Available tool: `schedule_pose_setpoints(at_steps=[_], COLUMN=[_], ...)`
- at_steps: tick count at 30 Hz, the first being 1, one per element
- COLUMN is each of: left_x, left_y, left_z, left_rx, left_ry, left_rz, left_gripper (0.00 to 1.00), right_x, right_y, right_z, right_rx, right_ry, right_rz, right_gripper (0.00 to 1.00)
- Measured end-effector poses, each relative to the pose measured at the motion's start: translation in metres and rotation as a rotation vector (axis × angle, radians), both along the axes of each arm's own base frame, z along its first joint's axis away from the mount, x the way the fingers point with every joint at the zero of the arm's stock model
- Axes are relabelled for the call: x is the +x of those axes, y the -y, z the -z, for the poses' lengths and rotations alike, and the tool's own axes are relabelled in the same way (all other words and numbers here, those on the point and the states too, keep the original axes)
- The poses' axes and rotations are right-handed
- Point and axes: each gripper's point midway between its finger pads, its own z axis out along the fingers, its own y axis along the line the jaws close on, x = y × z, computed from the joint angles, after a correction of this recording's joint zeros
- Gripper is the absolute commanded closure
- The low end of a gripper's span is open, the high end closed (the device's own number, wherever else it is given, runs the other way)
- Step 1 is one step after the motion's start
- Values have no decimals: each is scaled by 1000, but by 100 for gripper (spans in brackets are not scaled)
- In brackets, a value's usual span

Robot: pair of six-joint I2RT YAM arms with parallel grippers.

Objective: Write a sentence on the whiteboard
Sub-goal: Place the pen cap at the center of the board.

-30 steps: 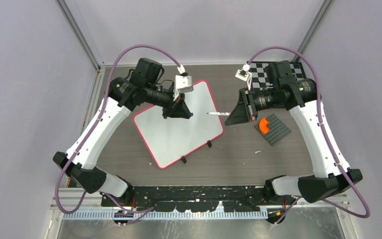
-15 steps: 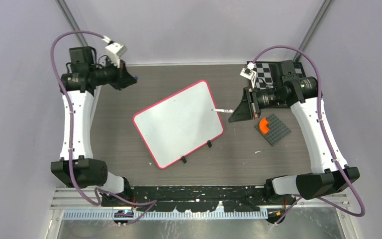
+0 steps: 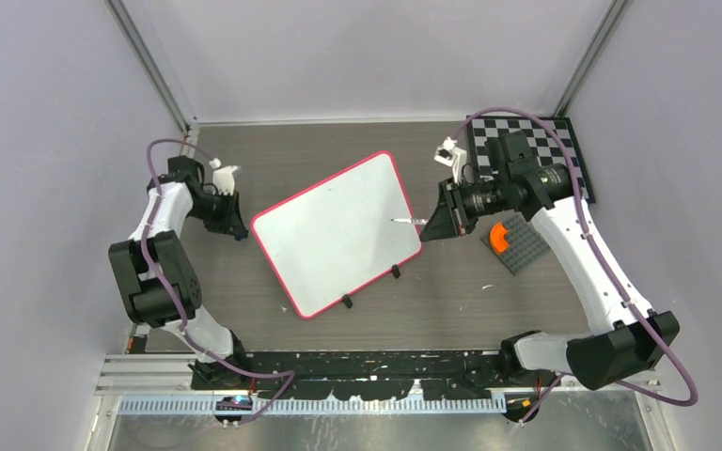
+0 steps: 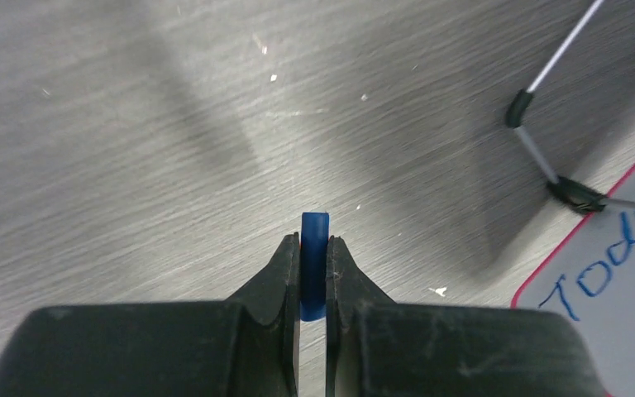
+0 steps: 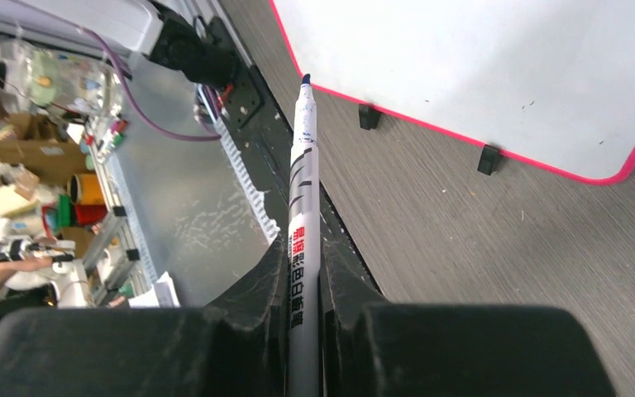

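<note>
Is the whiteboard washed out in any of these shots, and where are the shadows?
Top view: the whiteboard reads flat white, no writing legible. Right wrist view: likewise bright and blank. Left wrist view: broad dark shadows cross the table, yet blue writing shows at the board's corner.

The right fingers (image 3: pixel 435 224) grip a marker (image 3: pixel 408 221) whose tip lies over the right edge of the whiteboard (image 3: pixel 329 240).
</note>
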Motion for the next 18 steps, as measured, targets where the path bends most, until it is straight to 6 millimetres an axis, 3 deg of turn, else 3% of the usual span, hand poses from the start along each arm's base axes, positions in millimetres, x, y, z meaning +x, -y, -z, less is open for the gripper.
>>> schedule_pose_setpoints(at_steps=[3,7,18], left_x=[-11,-14,-23], left_y=[-4,-9,-9], left_z=[27,47,74], left_rx=[23,46,86], left_ry=[-80,-126,-189], left_rz=[-8,-7,14], left_gripper=[97,95,86], right_x=[-4,-8,-7], right_y=[-6,-14,-23], right_z=[10,19,23], right_rx=[-36,-82,-117], right_ry=[22,54,98], right_rz=[-18,-42,-54], right_gripper=[100,100,100])
